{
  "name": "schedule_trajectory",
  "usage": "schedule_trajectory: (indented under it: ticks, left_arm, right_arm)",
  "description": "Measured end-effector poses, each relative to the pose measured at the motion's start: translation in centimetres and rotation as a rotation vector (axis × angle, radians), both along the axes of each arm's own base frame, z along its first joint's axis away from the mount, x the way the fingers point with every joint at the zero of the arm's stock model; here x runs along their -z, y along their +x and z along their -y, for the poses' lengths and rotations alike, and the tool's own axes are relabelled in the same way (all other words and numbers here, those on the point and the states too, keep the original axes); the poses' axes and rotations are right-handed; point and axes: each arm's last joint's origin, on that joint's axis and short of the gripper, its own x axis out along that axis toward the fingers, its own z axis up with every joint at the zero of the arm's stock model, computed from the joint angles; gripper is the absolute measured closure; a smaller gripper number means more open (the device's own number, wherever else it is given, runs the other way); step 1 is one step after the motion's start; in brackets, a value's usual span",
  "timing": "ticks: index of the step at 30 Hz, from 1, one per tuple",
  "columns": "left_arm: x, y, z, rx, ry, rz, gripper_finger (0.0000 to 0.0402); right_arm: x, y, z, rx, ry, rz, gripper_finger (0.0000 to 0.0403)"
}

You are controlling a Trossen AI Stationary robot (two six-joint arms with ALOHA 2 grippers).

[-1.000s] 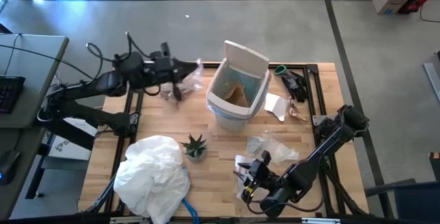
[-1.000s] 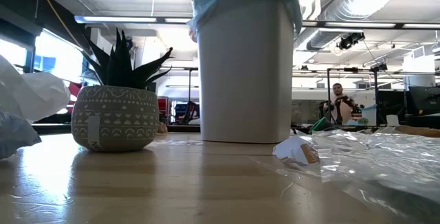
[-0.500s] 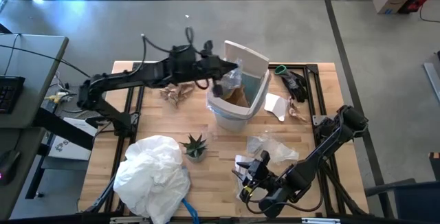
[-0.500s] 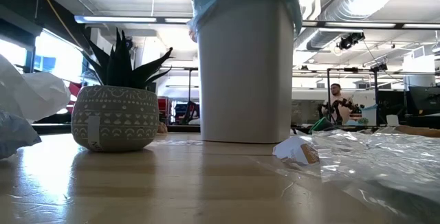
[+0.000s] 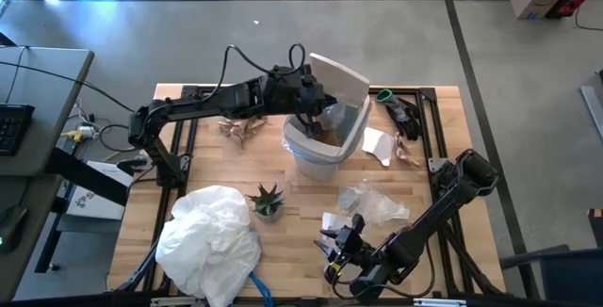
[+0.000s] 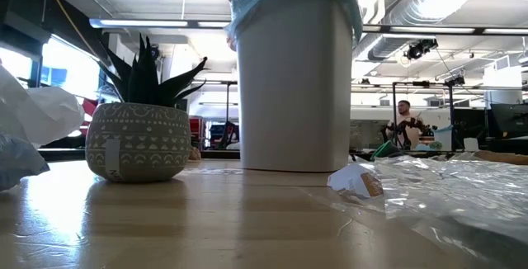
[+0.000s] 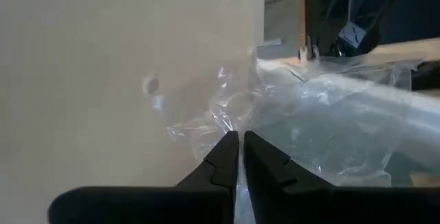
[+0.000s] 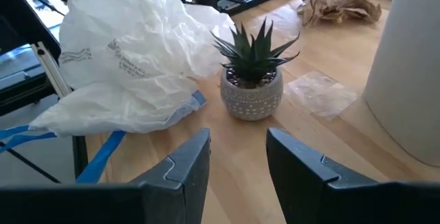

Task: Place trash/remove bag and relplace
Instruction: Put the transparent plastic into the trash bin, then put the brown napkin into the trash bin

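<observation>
left claw (image 5: pixel 314 111) now over bin (image 5: pixel 316 152), brown paper (image 5: pixel 327 133) inside

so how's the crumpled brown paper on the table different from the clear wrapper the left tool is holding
The crumpled brown paper lies loose on the wooden table, left of the white bin; the clear wrapper is pinched in the left tool over the bin's opening. The paper is opaque brown, the wrapper see-through and glossy. Both are crinkled trash much smaller than the bin.
</observation>
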Motion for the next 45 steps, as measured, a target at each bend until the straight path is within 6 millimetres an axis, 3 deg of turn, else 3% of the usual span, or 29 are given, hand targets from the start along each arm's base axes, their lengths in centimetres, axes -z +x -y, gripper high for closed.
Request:
schedule_trajectory:
  ticks: [6, 17, 22, 30, 38, 45]
  left_arm:
    - [-0.2, -0.3, 0.2, 0.018, -0.034, -0.002, 0.0355]
    - [-2.5, -1.8, 0.9, 0.075, -0.108, 0.102, 0.0278]
    - [-4.3, -3.9, 1.7, 0.087, -0.11, 0.119, 0.0273]
    - [-6.1, -9.1, 4.0, 0.125, -0.197, 0.01, 0.0273]
    - [-4.8, -12.5, 7.1, 0.178, -0.299, -0.27, 0.0273]
    - [0.1, -13.1, 9.1, 0.13, -0.267, -0.481, 0.0273]
  right_arm:
    - [0.0, 0.0, 0.0, -0.003, -0.009, 0.001, 0.0275]
    - [-0.1, 0.1, -0.1, -0.004, -0.005, 0.014, 0.0275]
    - [-0.4, 0.3, -0.2, -0.02, -0.022, 0.027, 0.0275]
    - [-0.6, 0.4, -0.4, -0.053, -0.048, 0.02, 0.0275]
    - [-0.1, 0.2, -0.5, -0.123, 0.055, -0.066, 0.0275]
    - [0.3, -0.2, -0.1, -0.091, 0.096, -0.115, 0.0275]
